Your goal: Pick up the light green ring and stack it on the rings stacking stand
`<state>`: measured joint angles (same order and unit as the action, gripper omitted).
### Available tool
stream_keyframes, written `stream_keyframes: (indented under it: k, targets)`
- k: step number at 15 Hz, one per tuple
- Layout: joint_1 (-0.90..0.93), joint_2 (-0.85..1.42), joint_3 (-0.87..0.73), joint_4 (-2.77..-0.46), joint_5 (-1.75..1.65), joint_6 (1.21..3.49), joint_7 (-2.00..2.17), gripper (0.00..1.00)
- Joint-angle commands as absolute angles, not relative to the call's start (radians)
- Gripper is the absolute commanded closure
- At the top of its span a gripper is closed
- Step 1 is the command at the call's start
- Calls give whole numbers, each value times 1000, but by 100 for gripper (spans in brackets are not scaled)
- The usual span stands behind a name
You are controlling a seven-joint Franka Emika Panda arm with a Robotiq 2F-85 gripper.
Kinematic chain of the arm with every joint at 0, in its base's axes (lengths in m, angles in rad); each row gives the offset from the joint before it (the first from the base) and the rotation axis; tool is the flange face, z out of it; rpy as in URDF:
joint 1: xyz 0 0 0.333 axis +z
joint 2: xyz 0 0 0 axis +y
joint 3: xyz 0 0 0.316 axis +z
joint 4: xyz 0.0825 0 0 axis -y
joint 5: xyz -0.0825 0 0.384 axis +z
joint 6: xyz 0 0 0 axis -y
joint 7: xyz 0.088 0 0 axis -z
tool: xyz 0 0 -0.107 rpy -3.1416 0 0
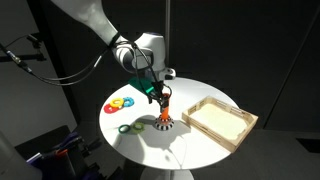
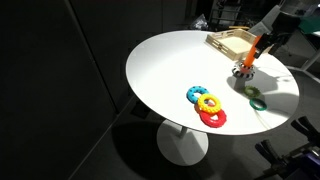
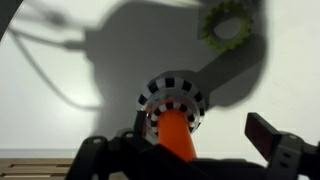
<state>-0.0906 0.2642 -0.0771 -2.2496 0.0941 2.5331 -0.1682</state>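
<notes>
The light green ring [image 1: 128, 127] lies flat on the white round table, beside the rings stacking stand [image 1: 163, 122]. It also shows in the other exterior view [image 2: 257, 100] and at the top of the wrist view [image 3: 225, 25]. The stand is an orange peg on a black-and-white checkered base [image 3: 172, 93], and it also shows in an exterior view [image 2: 243, 70]. My gripper [image 3: 180, 150] hangs right above the stand, open and empty, with the peg rising between its fingers. The gripper shows in both exterior views [image 1: 157, 98] [image 2: 266, 38]. A teal-green patch shows on the gripper; I cannot tell what it is.
Red, yellow and blue rings [image 1: 120, 104] lie clustered on the table, also seen in the other exterior view [image 2: 207, 106]. A shallow wooden tray [image 1: 243, 122] stands beyond the stand near the table edge, also in the other exterior view [image 2: 217, 41]. The surroundings are dark.
</notes>
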Motion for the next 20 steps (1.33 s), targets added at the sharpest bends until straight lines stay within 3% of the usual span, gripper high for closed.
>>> stream_keyframes:
  k: [1, 10, 20]
  targets:
    - [-102, 260, -62, -2256, 93, 2526, -167, 0]
    - [-90, 252, -43, -2316, 83, 2521, -161, 0]
    - [-14, 307, -57, -2408, -60, 2679, -45, 0]
